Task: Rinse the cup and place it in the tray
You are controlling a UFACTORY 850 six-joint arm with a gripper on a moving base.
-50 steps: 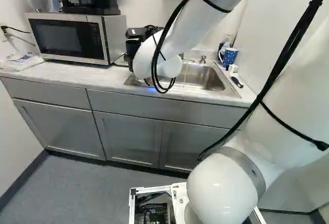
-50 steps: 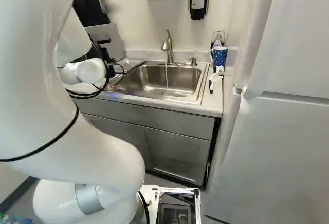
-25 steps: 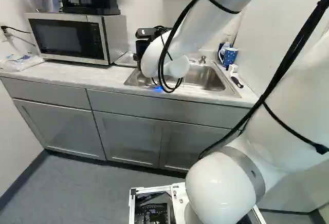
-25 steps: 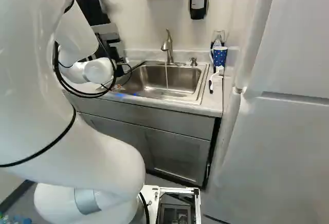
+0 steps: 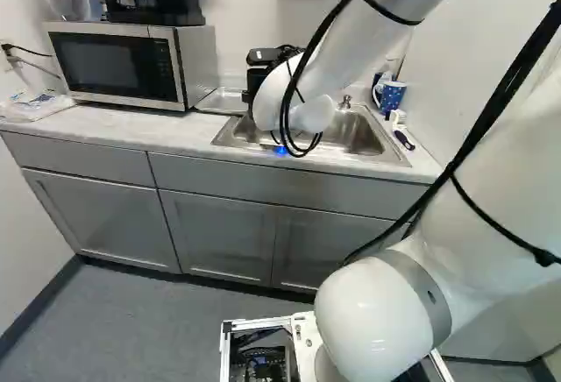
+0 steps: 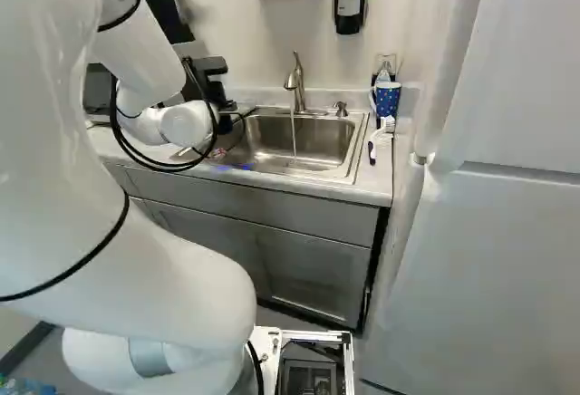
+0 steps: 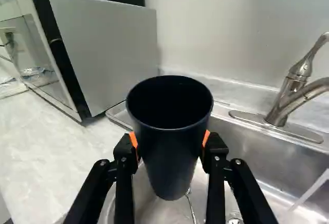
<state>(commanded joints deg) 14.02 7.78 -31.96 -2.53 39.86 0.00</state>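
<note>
Above sink [image 7: 236, 134], dark tapered cup [image 7: 171, 154].

Arm [image 5: 279, 93]: we've swung it rightward in both base views.
Cup [image 7: 172, 147]: we've carried it along.
Tray [image 5: 223, 102]: we see more in the left base view.

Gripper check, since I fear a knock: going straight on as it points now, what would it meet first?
Beyond the cup it grips, likely the backsplash; the cup hides that line, so the tray might come first.
</note>
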